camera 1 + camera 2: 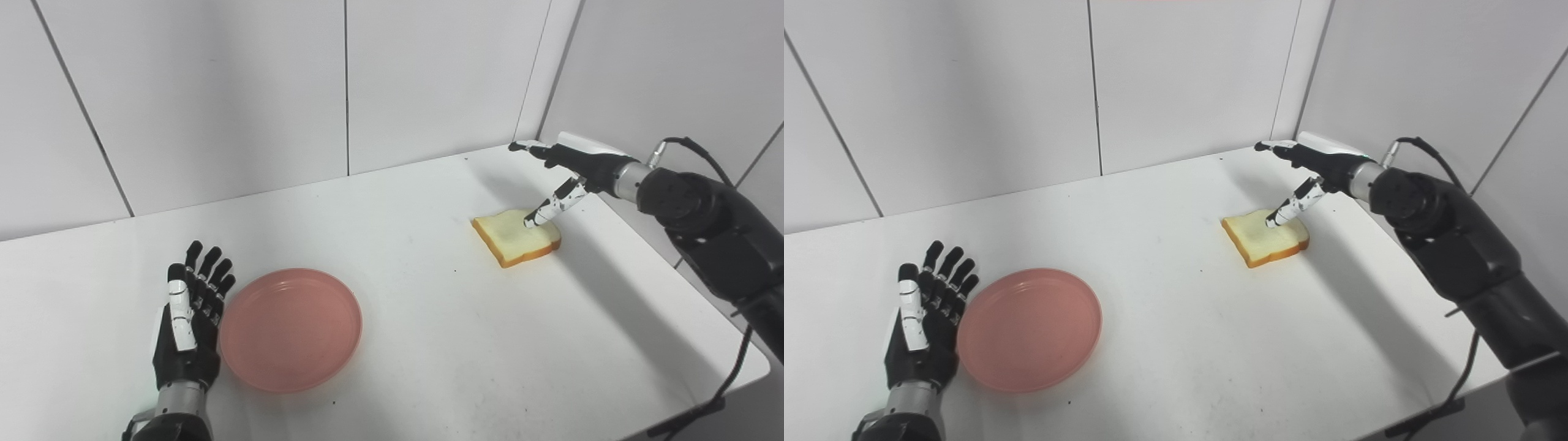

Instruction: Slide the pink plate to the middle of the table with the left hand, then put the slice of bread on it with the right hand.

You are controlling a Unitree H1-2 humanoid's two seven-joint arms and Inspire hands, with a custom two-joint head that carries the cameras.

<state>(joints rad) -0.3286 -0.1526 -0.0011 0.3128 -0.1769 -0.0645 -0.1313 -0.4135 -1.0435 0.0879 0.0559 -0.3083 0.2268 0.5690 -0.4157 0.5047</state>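
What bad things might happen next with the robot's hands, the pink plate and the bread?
1. The round pink plastic plate sits left of the table's middle. The open left hand is beside its left rim, so a hard push might send it too far.
2. The slice of white bread lies near the white table's right edge. The open right hand only reaches it with a thumb, so it might get nudged off.

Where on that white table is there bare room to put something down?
The widest bare patch lies between the pink plate and the slice of bread. The strip along the back wall is also free. It is crowded where the left hand adjoins the plate, and where the right hand overhangs the bread.
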